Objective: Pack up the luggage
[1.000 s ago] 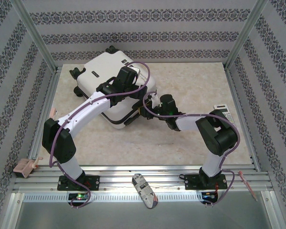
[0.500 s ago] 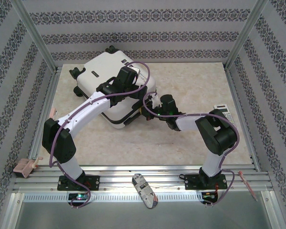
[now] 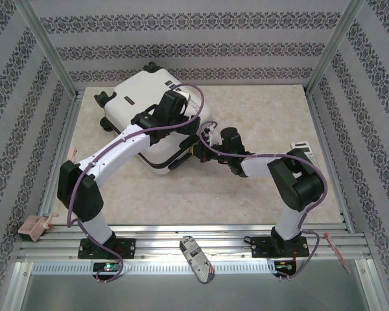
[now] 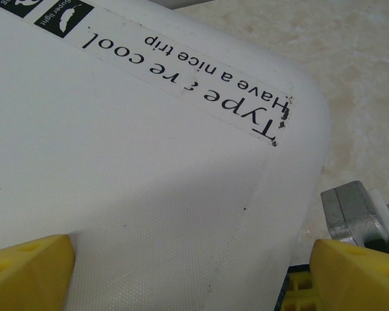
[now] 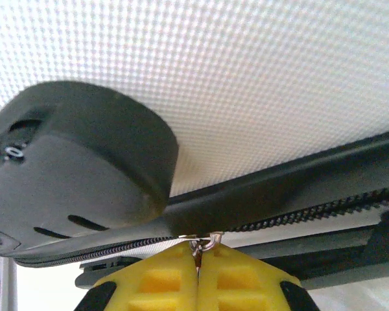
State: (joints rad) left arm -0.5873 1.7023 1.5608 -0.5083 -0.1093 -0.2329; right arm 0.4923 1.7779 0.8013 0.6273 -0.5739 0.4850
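Luggage (image 3: 139, 97) lies against right end effector (image 5: 198, 258), zipper pull (image 5: 205, 241) pinched.

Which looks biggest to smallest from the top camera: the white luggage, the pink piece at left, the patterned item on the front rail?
1. luggage
2. patterned item
3. pink piece

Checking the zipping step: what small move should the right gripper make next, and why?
Probably slide the zipper pull along the zipper band. The right gripper is shut on that pull at the white suitcase edge, and the open left gripper is over the shell, seemingly to steady it.
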